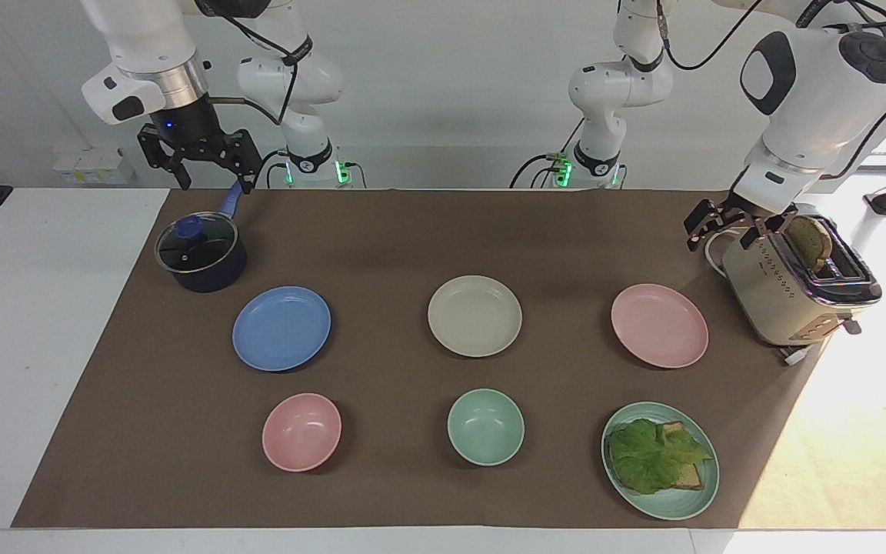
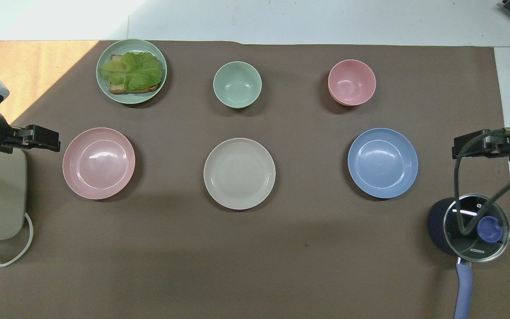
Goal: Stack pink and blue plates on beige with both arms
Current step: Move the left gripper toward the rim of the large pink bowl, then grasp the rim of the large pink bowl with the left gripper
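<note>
**Claws at the desk's ends, each nearest its own plate**

Claws are seen spread wide and empty at both ends of the desk. The left claw [image 1: 727, 225] is held in the air beside the toaster [image 1: 797, 288], and the pink plate [image 1: 659, 325] lies just inward of it, toward the desk's middle. The right claw [image 1: 198, 158] is held above the lidded saucepan [image 1: 201, 254], with the blue plate [image 1: 281, 328] beside that pan. The beige plate [image 1: 474, 315] is set between the two coloured plates, well apart from each, all three flat on the brown mat [image 1: 381, 231]. Nothing is yet stacked. The pink plate is judged best taken by the left arm and the blue by the right, each to be carried inward to the centre.
</note>
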Tool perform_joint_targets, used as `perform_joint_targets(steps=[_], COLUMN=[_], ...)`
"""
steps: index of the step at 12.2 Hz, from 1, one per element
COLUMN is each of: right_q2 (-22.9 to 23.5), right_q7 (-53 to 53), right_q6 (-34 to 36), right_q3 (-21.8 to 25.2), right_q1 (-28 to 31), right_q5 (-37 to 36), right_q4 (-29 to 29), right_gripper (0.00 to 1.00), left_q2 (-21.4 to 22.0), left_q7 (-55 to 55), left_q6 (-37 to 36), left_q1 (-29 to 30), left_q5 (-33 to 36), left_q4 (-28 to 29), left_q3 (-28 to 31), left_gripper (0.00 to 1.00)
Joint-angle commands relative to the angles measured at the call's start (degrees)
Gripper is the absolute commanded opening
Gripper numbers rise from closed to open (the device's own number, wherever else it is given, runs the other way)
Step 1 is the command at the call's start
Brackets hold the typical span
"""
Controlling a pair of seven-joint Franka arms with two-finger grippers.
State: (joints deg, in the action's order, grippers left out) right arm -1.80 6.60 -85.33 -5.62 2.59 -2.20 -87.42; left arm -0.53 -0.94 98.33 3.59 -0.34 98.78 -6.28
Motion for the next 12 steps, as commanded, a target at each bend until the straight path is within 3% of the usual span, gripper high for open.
perform_joint_targets(steps=[1, 4, 6, 9, 12], right_q2=[0.66, 0.66, 0.57, 0.49, 0.4], right_q7=[-0.26, -0.35, -0.35, -0.27, -0.35], right_q6=[0.95, 0.95, 0.87, 0.87, 0.87], right_q3=[-0.71, -0.62, -0.62, -0.62, -0.62], right_q1=[0.83, 1.01, 1.01, 0.92, 1.01], right_q5=[0.27, 0.27, 0.27, 0.27, 0.27], right_q4=[1.2, 1.11, 1.03, 0.94, 0.85], right_gripper=[1.0, 1.0, 1.0, 1.0, 1.0], left_q2=[1.33, 1.24, 0.1, -5.95, -9.39], left_q7=[0.85, 1.29, 5.48, 8.23, 7.8], left_q6=[4.22, 10.81, 14.33, 21.26, 26.37], left_q1=[-0.6, 0.28, 4.39, 6.61, 8.09], left_q5=[-0.81, -0.81, -0.81, -0.81, -0.81], left_q4=[4.31, 10.01, 13.18, 16.26, 18.81], left_q3=[0.13, 0.3, 0.31, 0.31, 0.31], left_gripper=[1.0, 1.0, 1.0, 1.0, 1.0])
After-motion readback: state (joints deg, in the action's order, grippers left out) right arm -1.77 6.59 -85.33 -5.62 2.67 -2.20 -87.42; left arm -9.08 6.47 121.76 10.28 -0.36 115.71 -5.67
